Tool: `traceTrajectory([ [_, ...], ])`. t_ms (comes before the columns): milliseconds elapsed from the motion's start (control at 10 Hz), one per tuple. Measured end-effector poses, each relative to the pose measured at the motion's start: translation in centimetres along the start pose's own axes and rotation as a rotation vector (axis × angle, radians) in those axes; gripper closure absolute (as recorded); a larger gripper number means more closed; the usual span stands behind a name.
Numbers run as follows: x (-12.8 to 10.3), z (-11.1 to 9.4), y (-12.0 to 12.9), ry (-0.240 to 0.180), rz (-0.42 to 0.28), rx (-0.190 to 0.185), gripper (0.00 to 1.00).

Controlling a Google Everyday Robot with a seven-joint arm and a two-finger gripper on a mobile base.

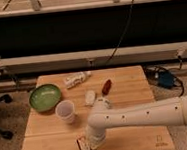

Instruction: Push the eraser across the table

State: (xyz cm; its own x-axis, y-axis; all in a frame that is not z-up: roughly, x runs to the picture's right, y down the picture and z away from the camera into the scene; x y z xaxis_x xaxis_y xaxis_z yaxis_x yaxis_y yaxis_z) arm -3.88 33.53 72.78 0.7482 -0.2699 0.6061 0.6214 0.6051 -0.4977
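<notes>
The eraser [86, 149] is a small flat black block with red-orange markings. It lies at the near edge of the light wooden table [134, 93], left of centre, partly at the bottom of the view. My gripper [94, 140] is at the end of the white arm [141, 115] that reaches in from the right. It sits low over the table, right beside the eraser's right side and touching or nearly touching it.
A white cup [65, 111] stands left of the arm. A green bowl [44, 97] is at the far left. A small white oblong object [90, 96], a dark red oblong object [107, 86] and a white packet [76, 79] lie further back.
</notes>
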Motion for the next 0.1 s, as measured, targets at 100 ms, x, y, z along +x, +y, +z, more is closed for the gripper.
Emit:
traceTrajectory([
  [100, 0.67, -0.25, -0.43, 0.001, 0.008, 0.001, 1.00],
])
